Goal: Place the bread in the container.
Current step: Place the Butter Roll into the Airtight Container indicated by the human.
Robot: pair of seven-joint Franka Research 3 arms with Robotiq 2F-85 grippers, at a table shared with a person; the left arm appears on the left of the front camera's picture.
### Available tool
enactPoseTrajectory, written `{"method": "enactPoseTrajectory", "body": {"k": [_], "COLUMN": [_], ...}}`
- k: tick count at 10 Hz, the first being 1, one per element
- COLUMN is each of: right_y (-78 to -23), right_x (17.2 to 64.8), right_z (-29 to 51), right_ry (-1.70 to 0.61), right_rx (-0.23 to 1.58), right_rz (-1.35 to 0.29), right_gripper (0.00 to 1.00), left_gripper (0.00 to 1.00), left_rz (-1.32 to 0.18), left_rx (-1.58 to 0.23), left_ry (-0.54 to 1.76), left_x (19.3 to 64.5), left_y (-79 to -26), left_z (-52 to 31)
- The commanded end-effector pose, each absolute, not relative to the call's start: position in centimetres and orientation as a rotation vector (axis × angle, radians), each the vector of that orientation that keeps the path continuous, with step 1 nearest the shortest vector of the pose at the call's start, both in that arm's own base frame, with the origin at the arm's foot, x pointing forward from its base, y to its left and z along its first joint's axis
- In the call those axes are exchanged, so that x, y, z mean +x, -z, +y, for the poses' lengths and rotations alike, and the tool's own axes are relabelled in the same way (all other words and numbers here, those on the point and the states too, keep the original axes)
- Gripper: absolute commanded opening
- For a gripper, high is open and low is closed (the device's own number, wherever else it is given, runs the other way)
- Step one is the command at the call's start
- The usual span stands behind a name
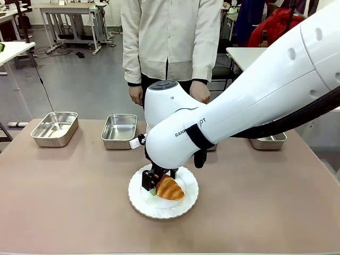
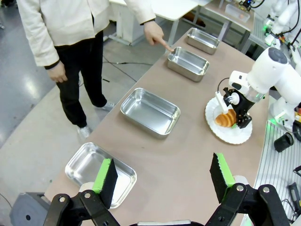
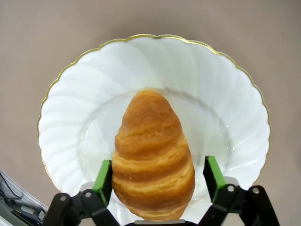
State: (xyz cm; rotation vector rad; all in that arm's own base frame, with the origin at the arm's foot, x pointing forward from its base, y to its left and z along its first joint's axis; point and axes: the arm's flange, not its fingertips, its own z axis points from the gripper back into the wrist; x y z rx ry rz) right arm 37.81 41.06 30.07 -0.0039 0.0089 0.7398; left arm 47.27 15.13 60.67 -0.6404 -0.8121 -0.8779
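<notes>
Closest in, the right gripper [image 3: 157, 161] is seen lowered over the bread [image 3: 153, 155], which lies on the white plate [image 3: 70, 94] at the table's middle. Its fingers are spread astride the broad end, one pad [image 3: 103, 175] just at the crust and the other clear of it, so nothing is gripped yet. A lopsided closure is judged the main risk: the bread could be shoved across the slick plate, or squeezed out at its rounded flank. Too hard a pinch could crush the crust. The scalloped rim could be caught if the bread were dragged rather than lifted.

Around the plate the table [image 1: 64, 202] lies bare, so open room is given. Farther off, the left gripper [image 2: 162, 176] hangs released over the table's end. Four steel pans are lined along the far edge. The container [image 2: 188, 63] is pointed at by the person's hand [image 2: 154, 34], which lies near the likely path, and its rolled rim must be cleared.
</notes>
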Motion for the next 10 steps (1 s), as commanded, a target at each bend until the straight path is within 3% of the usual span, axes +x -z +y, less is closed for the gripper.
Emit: {"method": "enactPoseTrajectory", "body": {"k": [1, 4, 5, 8, 9, 10], "right_y": [-30.0, -29.9, -30.1, -30.2, -30.2, -30.9], "right_x": [38.0, 38.1, 38.4, 37.9, 37.9, 38.1], "right_z": [41.7, 41.6, 41.5, 41.1, 41.1, 40.9], "right_ry": [-0.690, -0.696, -0.689, -0.720, -0.719, -0.714], "right_rx": [-0.053, -0.058, -0.060, -0.014, -0.014, -0.041], "right_rz": [-0.028, -0.035, 0.001, 0.000, 0.004, 0.005], "right_gripper": [0.80, 0.53, 0.75, 0.75, 0.66, 0.74], "left_gripper": [1.00, 1.00, 1.00, 1.00, 1.00, 1.00], "left_rz": [-0.815, -0.815, -0.815, -0.815, -0.815, -0.815], "left_rx": [-0.641, -0.641, -0.641, -0.641, -0.641, -0.641], "left_ry": [0.881, 0.881, 0.881, 0.881, 0.881, 0.881], "left_x": [47.2, 47.2, 47.2, 47.2, 47.2, 47.2], "left_y": [-60.8, -60.8, -60.8, -60.8, -60.8, -60.8], "left_z": [15.0, 15.0, 15.0, 15.0, 15.0, 15.0]}}
